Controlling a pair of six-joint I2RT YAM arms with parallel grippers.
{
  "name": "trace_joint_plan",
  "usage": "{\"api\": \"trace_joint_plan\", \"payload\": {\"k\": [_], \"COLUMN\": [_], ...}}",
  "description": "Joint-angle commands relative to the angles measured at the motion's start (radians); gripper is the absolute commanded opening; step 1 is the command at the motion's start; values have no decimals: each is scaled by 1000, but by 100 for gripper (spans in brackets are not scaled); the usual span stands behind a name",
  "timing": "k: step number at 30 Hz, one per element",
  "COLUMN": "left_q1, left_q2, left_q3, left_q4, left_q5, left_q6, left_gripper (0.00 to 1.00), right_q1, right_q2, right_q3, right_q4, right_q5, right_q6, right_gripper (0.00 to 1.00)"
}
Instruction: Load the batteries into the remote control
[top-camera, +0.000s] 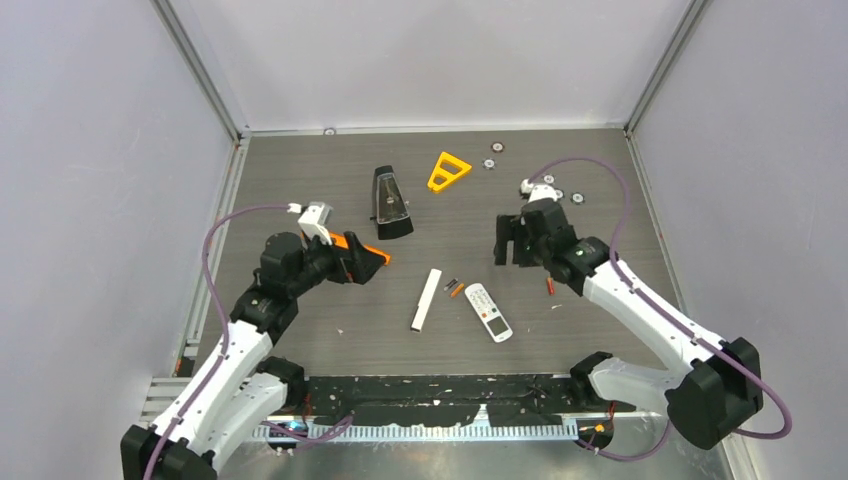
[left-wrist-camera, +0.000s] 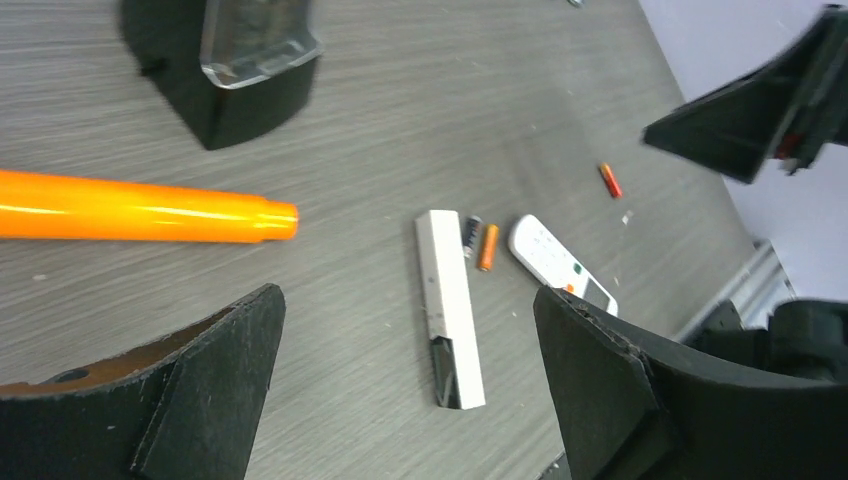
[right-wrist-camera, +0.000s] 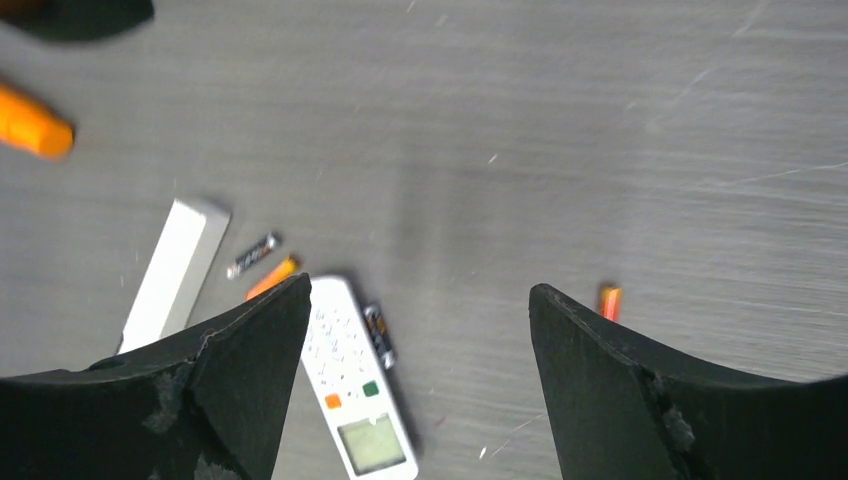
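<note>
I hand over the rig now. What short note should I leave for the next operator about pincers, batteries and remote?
Left pincer: open, empty. Right pincer: open, empty.
Dark grey battery and orange battery lie on the table between the white bar and the remote, which lies buttons up. Red battery lies apart, to the remote's right.
Done: nothing visible; these batteries lie loose.
Left: pick them up and load them.

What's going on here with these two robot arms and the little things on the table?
Nothing is picked up yet: the left gripper and right gripper hover open and empty over the table. Their job is loading the white remote, which lies buttons up with a white bar beside it. A dark grey battery and an orange battery lie between those two. A red battery lies apart, on the right gripper's side.
</note>
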Motion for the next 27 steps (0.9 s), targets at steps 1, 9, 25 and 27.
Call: {"api": "trace_joint_plan", "payload": {"k": [1, 9, 25, 27], "left_q1": [-101, -149, -149, -148], "left_q2": [19, 54, 27, 26], "left_q3": [-25, -37, -20, -19], "left_q4": [112, 136, 104, 108], "left_q5": [11, -48, -98, -101], "left_q6": [-25, -46, -20, -15], "left_gripper": [97, 96, 97, 97], "right_q1": [112, 307, 385, 385], "right_q2": [-15, 107, 437, 456], "right_q3": [-63, -107, 5, 13], "right_q4": [8, 4, -44, -51], "right_q5": [-64, -100, 17, 51], "right_q6": [22, -53, -70, -45], "right_gripper": [86, 94, 89, 87]}}
